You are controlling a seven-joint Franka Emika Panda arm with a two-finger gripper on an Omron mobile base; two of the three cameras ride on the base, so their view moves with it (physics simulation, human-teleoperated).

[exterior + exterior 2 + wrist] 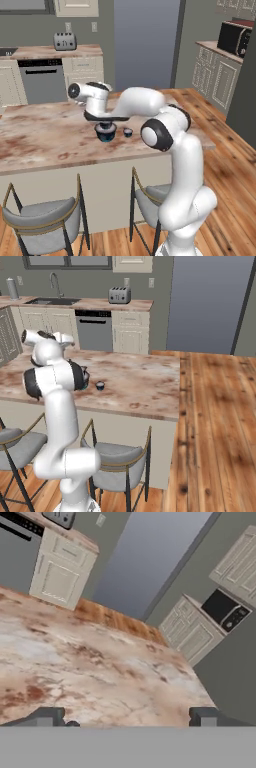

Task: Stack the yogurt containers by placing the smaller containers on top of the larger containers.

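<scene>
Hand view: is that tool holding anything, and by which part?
Nothing seems held: the tool stands open, with bare counter between its tips.

A toaster stands on the back counter, above a dishwasher. A sink lies at that counter's left end. A microwave sits on the right-hand counter. Two stools stand at the island's near edge.
</scene>
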